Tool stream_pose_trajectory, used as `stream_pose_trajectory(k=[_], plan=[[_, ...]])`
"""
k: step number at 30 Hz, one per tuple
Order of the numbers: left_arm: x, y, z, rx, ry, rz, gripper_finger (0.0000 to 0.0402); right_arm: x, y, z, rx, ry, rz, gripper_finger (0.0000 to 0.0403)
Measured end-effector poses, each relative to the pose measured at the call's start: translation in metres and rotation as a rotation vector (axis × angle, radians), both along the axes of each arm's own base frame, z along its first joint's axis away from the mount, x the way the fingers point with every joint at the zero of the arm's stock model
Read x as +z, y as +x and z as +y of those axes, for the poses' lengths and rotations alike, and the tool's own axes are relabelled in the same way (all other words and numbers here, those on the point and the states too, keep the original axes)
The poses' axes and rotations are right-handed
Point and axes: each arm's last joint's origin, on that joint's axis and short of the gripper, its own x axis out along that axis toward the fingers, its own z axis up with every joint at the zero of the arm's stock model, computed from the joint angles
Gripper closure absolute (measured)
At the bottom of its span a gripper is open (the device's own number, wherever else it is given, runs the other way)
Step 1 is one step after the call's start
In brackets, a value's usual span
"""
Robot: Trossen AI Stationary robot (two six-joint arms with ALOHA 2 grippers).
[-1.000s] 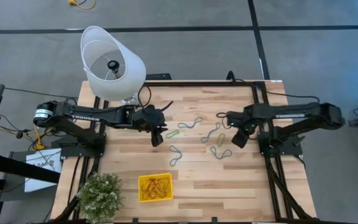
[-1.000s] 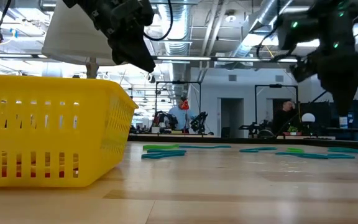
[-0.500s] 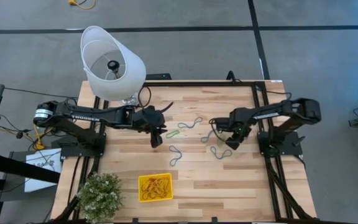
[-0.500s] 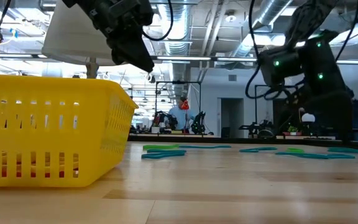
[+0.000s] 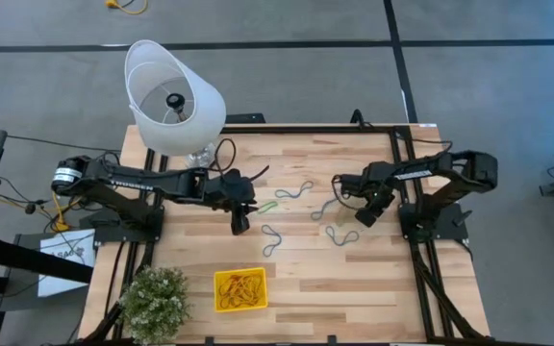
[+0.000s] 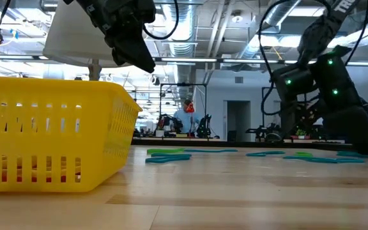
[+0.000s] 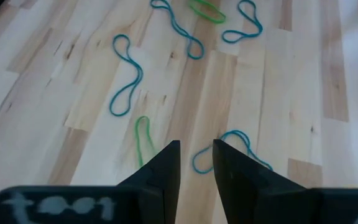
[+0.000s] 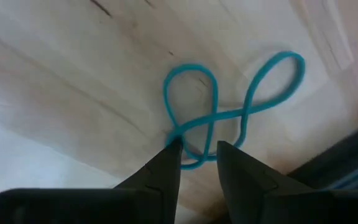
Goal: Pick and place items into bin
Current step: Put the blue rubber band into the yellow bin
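**Q:** High view, panel 1: which arm is nearer the loose rubber bands, and which band is in play?

**A:** The right gripper (image 5: 365, 215) is lowered over the right-hand part of the wooden table (image 5: 373, 288), just beside a teal rubber band (image 5: 341, 234) that lies slightly toward the bin side of it. In the right wrist view, this twisted teal band (image 8: 229, 118) sits directly ahead of the fingertips (image 8: 169, 158), one of which touches its near loop. The jaws stand a narrow gap apart, not pinching anything.

**Q:** How does that band lie?

**A:** It forms a twist of 3 lobes. In the high view its long axis runs roughly across the table, left to right. The crossing of the lobes is the thickest point, and I judge it the best place to pinch.

**Q:** And the left arm?

**A:** The left gripper (image 5: 239, 219) hangs above the table middle, jaws slightly apart and holding nothing. In the left wrist view a green band (image 7: 143, 138) lies just ahead of its fingers, long axis pointing away from them, and a teal loop (image 7: 225, 149) lies beside it.

**Q:** Where must the bands go?

**A:** Into the yellow bin (image 5: 239, 290) at the table's near edge, well apart from both grippers and already holding several bands. The left arm is nearer to it.
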Motion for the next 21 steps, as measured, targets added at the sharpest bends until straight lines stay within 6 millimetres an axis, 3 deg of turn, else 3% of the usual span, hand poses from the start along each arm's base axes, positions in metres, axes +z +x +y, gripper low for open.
stream_pose_trajectory(k=[13, 21], plan=[[0.000, 0.000, -0.004, 0.000, -0.011, -0.003, 0.0319, 0.005, -0.004, -0.012, -0.038, -0.014, -0.141, 0.0307], [0.000, 0.000, -0.004, 0.003, -0.014, -0.003, 0.0319, 0.004, -0.002, -0.010, -0.027, -0.008, -0.145, 0.0391]])
